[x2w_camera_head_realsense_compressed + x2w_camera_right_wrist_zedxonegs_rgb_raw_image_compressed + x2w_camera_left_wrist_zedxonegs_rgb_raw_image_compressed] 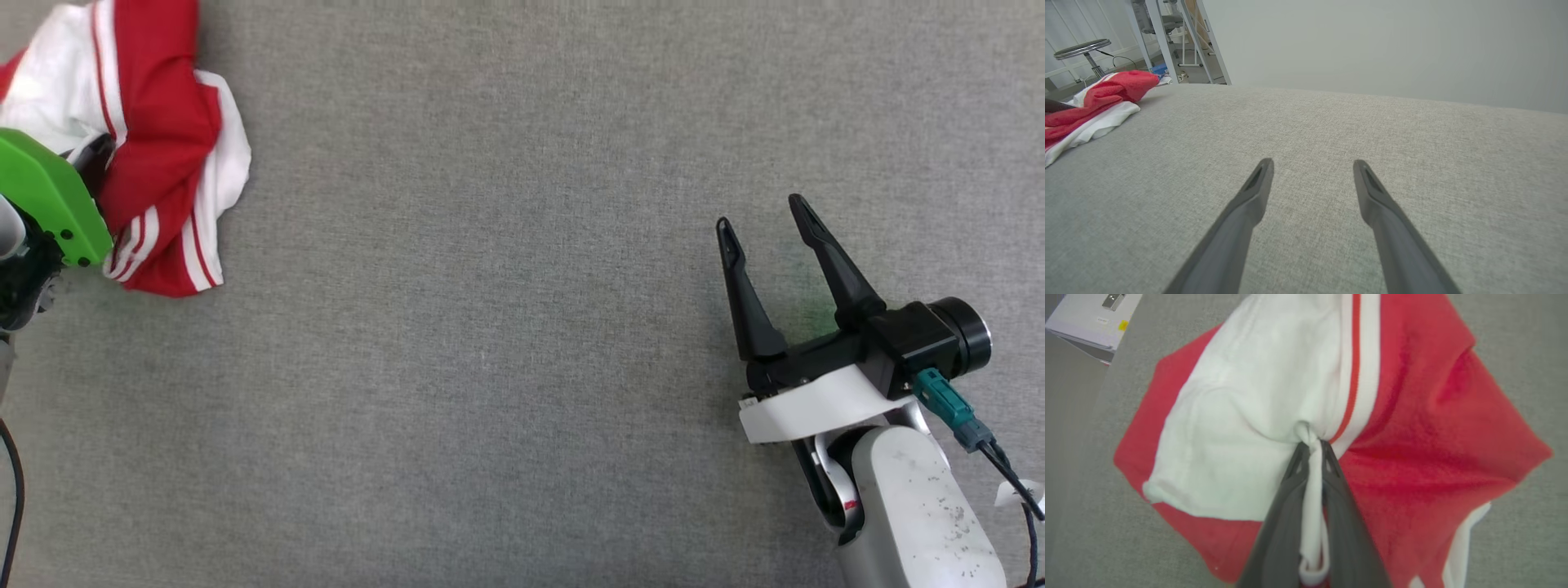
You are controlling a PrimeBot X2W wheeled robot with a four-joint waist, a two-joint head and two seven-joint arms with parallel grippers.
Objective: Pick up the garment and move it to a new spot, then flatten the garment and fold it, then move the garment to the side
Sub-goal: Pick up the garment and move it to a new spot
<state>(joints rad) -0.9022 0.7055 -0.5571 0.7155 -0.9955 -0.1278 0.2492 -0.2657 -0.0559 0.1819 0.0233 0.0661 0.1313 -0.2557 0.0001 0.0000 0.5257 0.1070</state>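
Observation:
The garment, red with white sleeves and red-white striped trim, lies bunched at the far left of the grey table. In the left wrist view my left gripper is shut on a pinched fold of the garment's white cloth beside the striped trim. From the head camera those fingers show past a green cover on the left wrist. My right gripper hovers low over bare cloth at the right, open with nothing between its fingers. The right wrist view catches the garment far off at the left.
The grey fabric table stretches wide between the two arms. A pale box lies past the table's edge in the left wrist view. A stool and metal frame legs stand beyond the table's far corner.

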